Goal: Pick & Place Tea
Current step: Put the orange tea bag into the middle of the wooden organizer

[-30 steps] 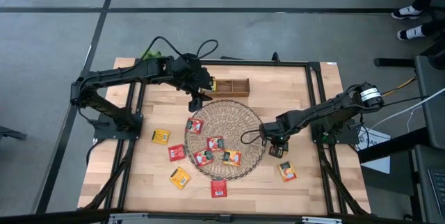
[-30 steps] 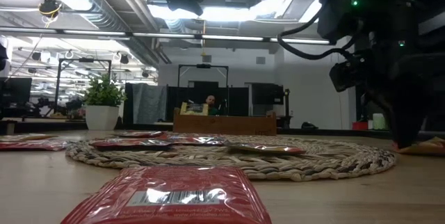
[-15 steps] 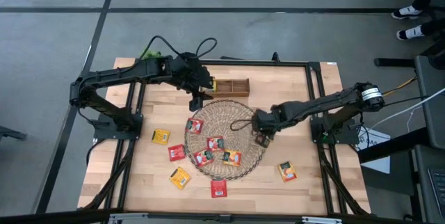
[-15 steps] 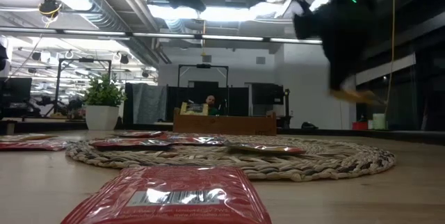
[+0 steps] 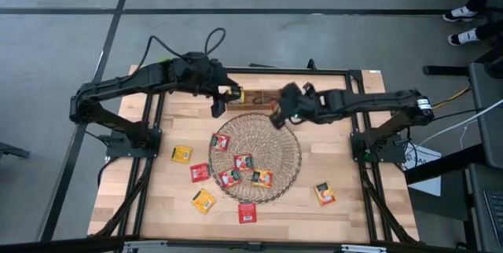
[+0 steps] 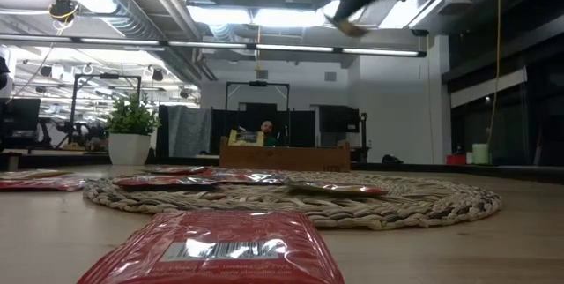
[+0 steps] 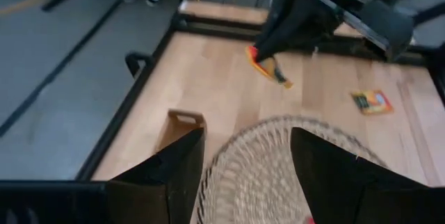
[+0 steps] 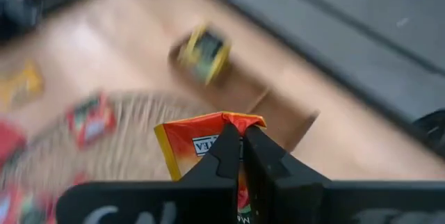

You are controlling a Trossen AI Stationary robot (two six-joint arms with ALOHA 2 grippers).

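Note:
My right gripper (image 5: 277,117) hangs high over the far rim of the round wicker mat (image 5: 255,157), next to the wooden box (image 5: 261,97), and is shut on an orange tea sachet (image 8: 198,144). The left wrist view shows that sachet (image 7: 268,65) too. My left gripper (image 5: 218,110) hovers open over the box's left end, with nothing between its fingers. A yellow sachet (image 5: 236,94) lies in the box's left end. Several sachets lie flat on the mat (image 5: 243,161), and others on the table around it (image 5: 199,172). My right gripper pinches the orange sachet between its two fingertips (image 8: 245,142) at the sachet's upper edge, by one corner (image 8: 233,121). The sachet (image 7: 277,74) is lifted clear of the table and the mat and hangs slanting below the fingers.
Loose sachets lie near the table's front: a red one (image 5: 247,213), a yellow one (image 5: 203,200) and an orange one (image 5: 324,194) at the near right. A black frame (image 5: 357,127) runs along the table's sides. The far right of the table is bare wood.
My right gripper has taken the orange sachet up from the table at the mat's near right. It has risen high and swung across the mat toward the far edge and the wooden box, turning its wrist on the way. My left gripper has risen a little and stayed open.

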